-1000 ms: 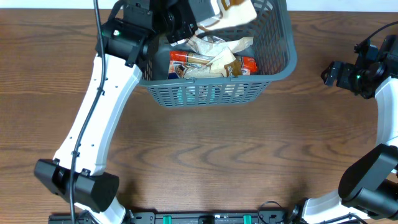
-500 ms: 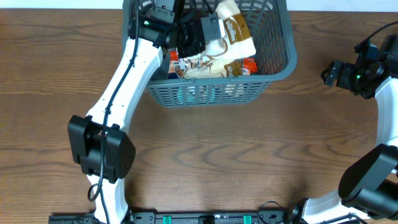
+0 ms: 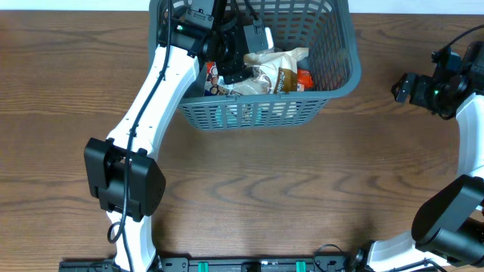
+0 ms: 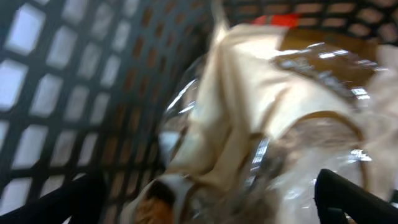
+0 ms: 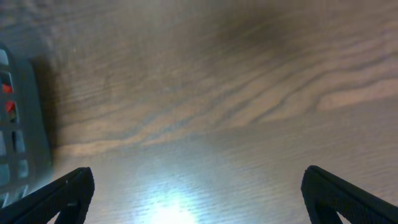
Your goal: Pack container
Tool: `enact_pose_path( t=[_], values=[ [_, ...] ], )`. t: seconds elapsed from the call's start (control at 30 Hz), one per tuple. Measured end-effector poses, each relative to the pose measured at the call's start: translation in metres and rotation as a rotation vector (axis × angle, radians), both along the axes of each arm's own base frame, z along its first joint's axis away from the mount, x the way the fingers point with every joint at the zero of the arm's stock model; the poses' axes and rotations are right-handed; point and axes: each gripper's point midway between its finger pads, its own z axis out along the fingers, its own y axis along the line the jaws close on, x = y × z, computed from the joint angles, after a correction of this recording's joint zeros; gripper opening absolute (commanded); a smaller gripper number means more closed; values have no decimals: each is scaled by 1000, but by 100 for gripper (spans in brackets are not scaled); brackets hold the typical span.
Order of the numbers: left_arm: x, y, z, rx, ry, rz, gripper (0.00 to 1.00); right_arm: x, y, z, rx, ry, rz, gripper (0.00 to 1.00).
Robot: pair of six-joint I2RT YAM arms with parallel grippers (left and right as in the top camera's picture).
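Observation:
The container (image 3: pixel 339 83), a dark grey lattice basket, stands at the top centre of the table. My left gripper (image 3: pixel 253 47) reaches into it from the left and is open. A cream and brown bag (image 3: pixel 278 66) with a clear window lies loose inside, on other packets. In the left wrist view this bag (image 4: pixel 249 106) fills the blurred picture between the spread fingers of the left gripper (image 4: pixel 211 208), with the container wall (image 4: pixel 56 93) on the left. My right gripper (image 3: pixel 401 88) hangs open over bare wood to the right of the container, nothing between the right gripper's (image 5: pixel 202 199) fingers.
A red packet (image 3: pixel 304 77) and a red and white packet (image 3: pixel 212 75) lie under the bag. The right wrist view shows brown wood table (image 5: pixel 236 93) and a strip of the container's side (image 5: pixel 22 124) at its left edge.
My left gripper has opened and the cream bag has dropped from it lower into the container. Before that the left arm lowered into the basket. The right arm has stayed still.

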Motion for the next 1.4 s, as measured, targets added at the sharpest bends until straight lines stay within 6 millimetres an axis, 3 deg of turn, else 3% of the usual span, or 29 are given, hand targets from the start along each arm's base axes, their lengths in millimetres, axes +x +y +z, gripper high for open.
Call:
enact_pose_path(
  t=[0.17, 0.3, 0.43, 0.57, 0.67, 0.8, 0.9, 1.03, 1.13, 1.23, 1.4],
  values=[
    [28, 25, 5, 38, -53, 206, 99, 27, -14, 19, -82, -130, 15, 99],
    [56, 58, 20, 10, -116, 402, 99, 50, -26, 44, -153, -256, 12, 99],
    [79, 112, 53, -24, -212, 624, 99, 70, -37, 86, -220, -383, 4, 99],
    [80, 176, 102, -30, -331, 826, 99, 79, -43, 134, -267, -469, -5, 99],
    [68, 215, 137, -64, -391, 943, 99, 80, -44, 159, -288, -509, -10, 99],
    [42, 266, 186, -154, -459, 1086, 99, 68, -40, 171, -282, -509, -23, 99],
    [18, 292, 205, -180, -466, 1153, 99, 52, -38, 179, -281, -485, -55, 99],
    [-16, 306, 228, -232, -493, 1203, 99, 21, -32, 209, -312, -514, -101, 99],
    [-41, 316, 230, -270, -509, 1237, 99, -4, -24, 227, -328, -554, -124, 99],
    [-67, 328, 217, -303, -531, 1280, 99, -32, -13, 228, -329, -567, -138, 99],
    [-105, 328, 169, -346, -532, 1309, 99, -71, 12, 194, -310, -538, -129, 98]
  ],
)
